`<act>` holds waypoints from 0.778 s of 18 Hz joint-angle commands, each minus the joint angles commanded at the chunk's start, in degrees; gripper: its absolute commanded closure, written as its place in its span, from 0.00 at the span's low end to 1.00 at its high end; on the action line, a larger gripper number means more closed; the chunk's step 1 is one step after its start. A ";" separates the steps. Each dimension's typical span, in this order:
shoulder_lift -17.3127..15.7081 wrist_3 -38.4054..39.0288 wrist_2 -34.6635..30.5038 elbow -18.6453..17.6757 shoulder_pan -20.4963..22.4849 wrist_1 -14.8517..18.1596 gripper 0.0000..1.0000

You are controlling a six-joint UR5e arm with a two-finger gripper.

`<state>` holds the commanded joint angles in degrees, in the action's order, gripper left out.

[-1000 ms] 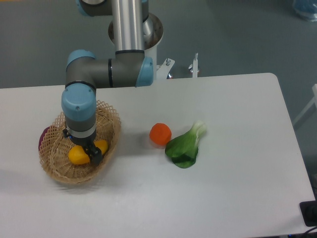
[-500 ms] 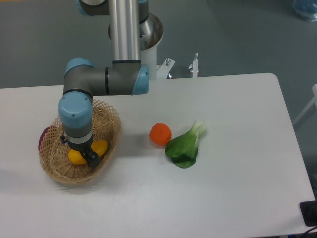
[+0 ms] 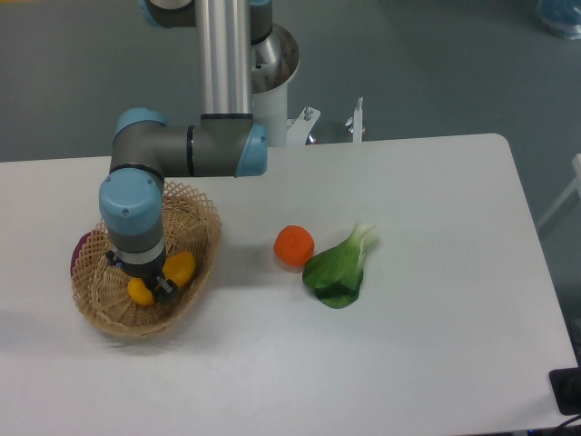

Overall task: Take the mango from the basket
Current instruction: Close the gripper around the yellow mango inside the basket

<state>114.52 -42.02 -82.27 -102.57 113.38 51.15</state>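
a dark purplish thing (image 3: 81, 247) peeks past the far-left rim of the basket (image 3: 204, 227), left of the pincer (image 3: 154, 289); most of it is hidden behind the wicker and its kind cannot be made out. the arm's wrist stands straight over the pincer, so only a dark tip shows, and whether the fingers are apart, together or clamped cannot be told. the mango (image 3: 178, 268) lies in the basket directly under the pincer, its middle covered: one yellow end shows to the pincer's left and an orange-yellow end to its right and slightly beyond. contact with the fruit cannot be confirmed.

the basket sits on a white table (image 3: 436, 300) with a rounded far-right corner; grey floor lies behind, and the arm's pale base stands at the back edge. the table's near edge is cut off by the frame.

well to the right of the pincer an orange fruit (image 3: 294, 245) rests on the table, and just beside it, further right, a green leafy vegetable (image 3: 338, 269). past that lies bare white surface out to the right edge.
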 joint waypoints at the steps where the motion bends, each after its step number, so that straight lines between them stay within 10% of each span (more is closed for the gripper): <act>1: -0.09 0.09 -0.09 0.00 0.00 0.00 0.66; 14: -5.45 -0.52 0.62 2.98 5.26 0.61 0.65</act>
<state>109.07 -42.54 -81.65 -99.58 118.65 51.77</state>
